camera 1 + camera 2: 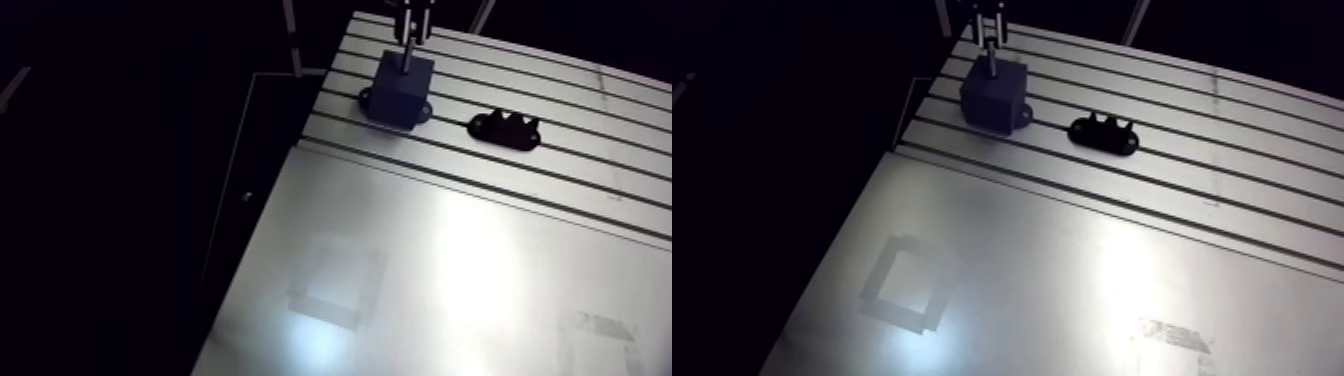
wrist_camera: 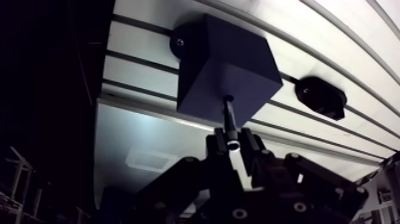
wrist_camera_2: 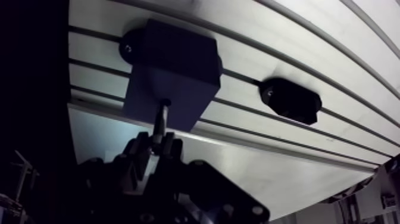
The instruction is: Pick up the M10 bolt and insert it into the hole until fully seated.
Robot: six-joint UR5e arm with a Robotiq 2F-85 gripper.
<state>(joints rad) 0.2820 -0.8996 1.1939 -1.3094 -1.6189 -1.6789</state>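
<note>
One smooth plate (image 1: 450, 250) nearest, with pale square mark (image 1: 335, 285). Beyond, on slotted table (image 1: 600, 110), dark block (image 1: 398, 88) left, black bracket (image 1: 505, 128) right, well apart. Gripper (image 2: 233, 145) fingers (image 2: 216, 142) clenched on bolt (image 2: 229, 116), upright, tip sunk into top of block, shank mostly exposed.

Being covered by the jaws clamping it: the upper end of the bolt (image 2: 230, 119). Reaching the top of the dark block (image 2: 238, 65), tip depth not showing. Being cut off by the arm view's edge: the jaws. Lying too dark for detail: the black fixture (image 1: 506, 129) beside the block.
</note>
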